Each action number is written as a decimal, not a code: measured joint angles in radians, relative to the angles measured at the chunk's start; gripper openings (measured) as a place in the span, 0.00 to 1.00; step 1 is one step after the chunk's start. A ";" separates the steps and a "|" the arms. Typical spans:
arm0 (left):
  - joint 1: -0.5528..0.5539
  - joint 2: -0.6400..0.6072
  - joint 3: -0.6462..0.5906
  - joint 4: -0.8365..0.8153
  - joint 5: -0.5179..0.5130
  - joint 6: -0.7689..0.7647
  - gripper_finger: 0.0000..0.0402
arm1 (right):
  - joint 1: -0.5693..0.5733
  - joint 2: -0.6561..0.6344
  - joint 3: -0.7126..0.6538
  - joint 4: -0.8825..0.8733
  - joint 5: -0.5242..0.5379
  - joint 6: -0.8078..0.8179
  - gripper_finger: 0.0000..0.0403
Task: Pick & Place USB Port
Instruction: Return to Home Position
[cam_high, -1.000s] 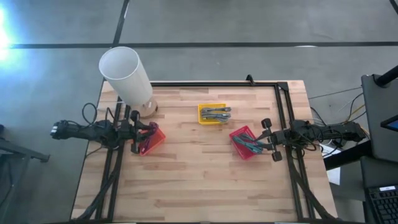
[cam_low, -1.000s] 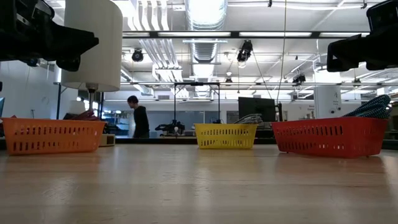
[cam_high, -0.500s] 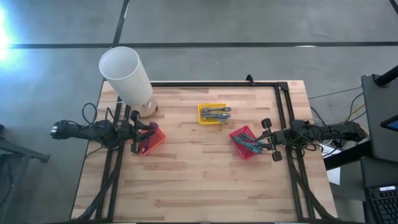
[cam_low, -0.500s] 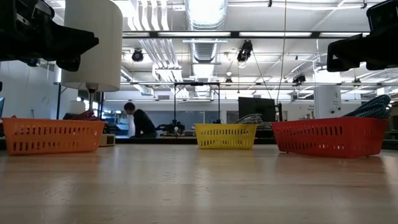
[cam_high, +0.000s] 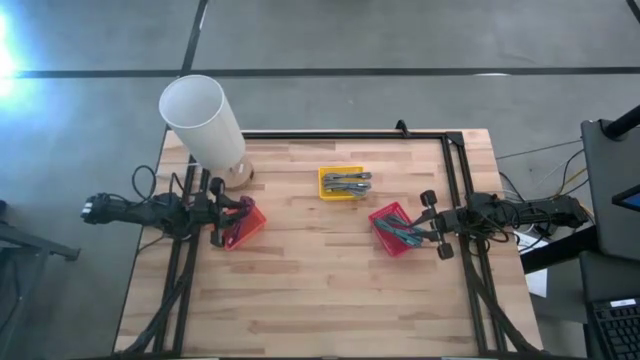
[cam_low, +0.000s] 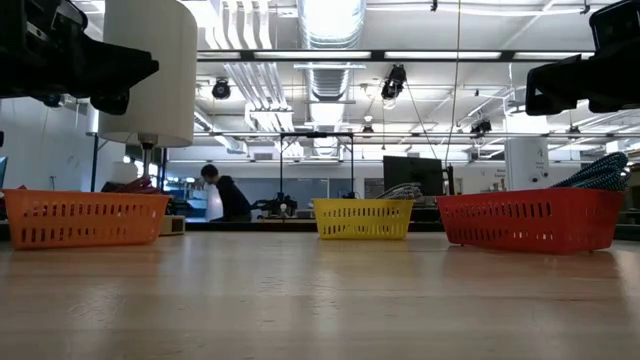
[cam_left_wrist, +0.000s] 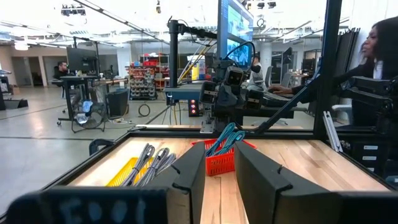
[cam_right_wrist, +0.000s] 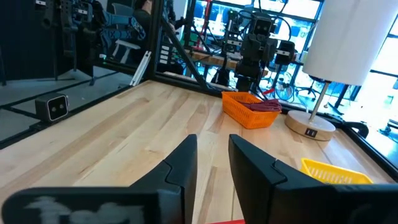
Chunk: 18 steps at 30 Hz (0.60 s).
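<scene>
Three small baskets stand on the wooden table. The yellow basket (cam_high: 342, 183) holds grey cables (cam_left_wrist: 151, 163). The red basket (cam_high: 395, 228) holds teal cables (cam_left_wrist: 221, 138). The orange basket (cam_high: 240, 222) holds dark red cables (cam_right_wrist: 266, 106). My left gripper (cam_high: 224, 212) hovers level over the orange basket's left side, open by a narrow gap (cam_left_wrist: 219, 180), and holds nothing. My right gripper (cam_high: 425, 225) hovers level at the red basket's right side, open by a narrow gap (cam_right_wrist: 213, 167), and holds nothing.
A white lamp (cam_high: 203, 122) stands on its round base at the table's far left, close behind the orange basket. A black frame (cam_high: 455, 180) runs along the table's far and side edges. Bare wood (cam_high: 320, 280) fills the near half. A person (cam_low: 225, 195) is in the room beyond.
</scene>
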<state>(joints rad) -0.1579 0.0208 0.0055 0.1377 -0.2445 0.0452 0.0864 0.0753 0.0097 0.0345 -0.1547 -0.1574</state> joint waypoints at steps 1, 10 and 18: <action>0.000 0.000 0.000 0.000 0.000 0.000 0.23 | 0.000 0.000 0.000 0.000 0.000 0.000 0.22; 0.000 0.000 0.000 0.000 0.000 0.000 0.23 | 0.000 0.000 0.000 0.000 0.000 0.000 0.20; 0.000 0.000 0.000 0.000 0.000 0.000 0.23 | 0.000 0.000 0.000 0.000 0.000 0.000 0.17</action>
<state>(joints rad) -0.1579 0.0208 0.0058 0.1377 -0.2446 0.0449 0.0864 0.0753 0.0097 0.0345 -0.1547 -0.1574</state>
